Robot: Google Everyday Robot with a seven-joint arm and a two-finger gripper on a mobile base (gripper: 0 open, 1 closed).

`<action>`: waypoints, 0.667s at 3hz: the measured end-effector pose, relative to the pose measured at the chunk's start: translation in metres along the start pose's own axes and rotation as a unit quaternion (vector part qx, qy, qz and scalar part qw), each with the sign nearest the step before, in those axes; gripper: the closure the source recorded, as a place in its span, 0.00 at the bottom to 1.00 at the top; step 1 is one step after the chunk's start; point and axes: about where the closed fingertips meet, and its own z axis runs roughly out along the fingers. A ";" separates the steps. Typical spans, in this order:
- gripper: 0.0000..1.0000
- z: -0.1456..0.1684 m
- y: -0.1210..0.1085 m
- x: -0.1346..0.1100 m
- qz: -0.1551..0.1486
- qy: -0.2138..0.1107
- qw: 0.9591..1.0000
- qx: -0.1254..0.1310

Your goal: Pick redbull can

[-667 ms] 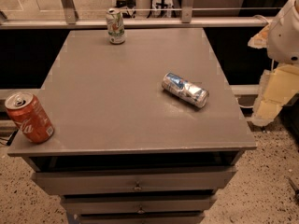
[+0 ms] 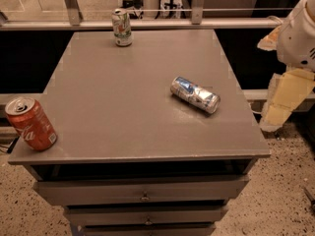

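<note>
Camera view: the gripper [image 2: 278, 113] hangs beside the table's [image 2: 123, 107] right edge, apart from every can and holding nothing; whether it is open or closed cannot be told. Three cans, one of each kind: the redbull can [image 2: 195, 94] lies on its side on the tabletop, nearest the gripper; the white-and-green can [image 2: 121, 27] stands at the far edge; the red can [image 2: 30, 124] stands farthest from the gripper, at the near-left corner. Only the red can's white Coca-Cola script is readable.
</note>
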 end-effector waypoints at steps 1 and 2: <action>0.00 0.027 -0.009 -0.016 -0.001 -0.012 1.000 -0.006; 0.00 0.085 -0.033 -0.045 0.016 -0.027 0.999 -0.009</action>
